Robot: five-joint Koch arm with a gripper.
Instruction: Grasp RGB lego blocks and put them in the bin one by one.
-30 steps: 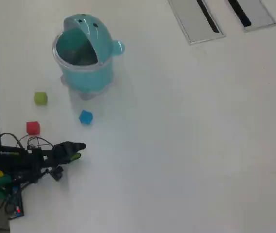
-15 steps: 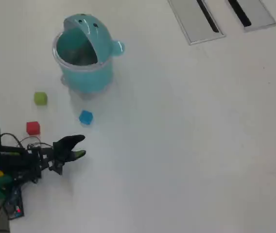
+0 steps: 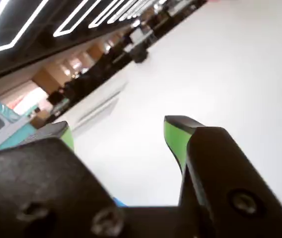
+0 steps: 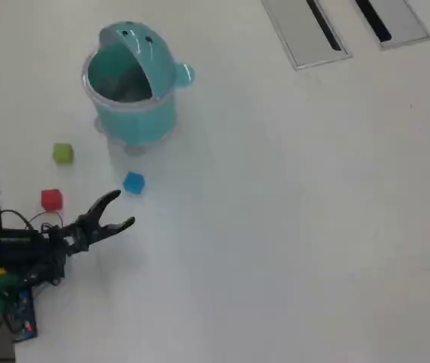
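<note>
Approach step: gripper [image 4: 122,209], jaws apart and empty, sits just short of the blue block [image 4: 133,182]; next, stay open and tilt up, away from it.

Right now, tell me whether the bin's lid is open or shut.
Open. In the overhead view the teal bin has its domed lid flipped back, exposing the interior.

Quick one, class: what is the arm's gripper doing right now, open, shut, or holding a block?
Gripper: open and empty; its jaws are spread just short of the blue block, without touching it.
</note>
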